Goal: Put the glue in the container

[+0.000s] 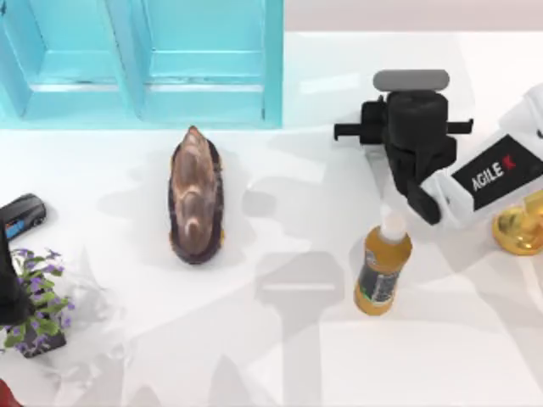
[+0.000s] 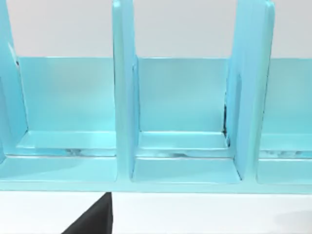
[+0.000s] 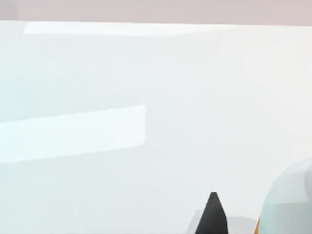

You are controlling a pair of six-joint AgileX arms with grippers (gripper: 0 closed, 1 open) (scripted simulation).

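Lettering on the right arm reads "AGILE" from above; its tool hovers right of the blue container, its grip impossible to tell. The left arm is parked at the worktop's left edge. Left wrist: container compartments. Right wrist: a pale, orange-edged body, likely the glue, close by.

container: far part cut off by top view's upper edge | left arm: cut by left edge, pincer hidden | right pincer: fingers hidden under wrist | glue: cut off at right wrist view's edge | gold object: cut by right edge
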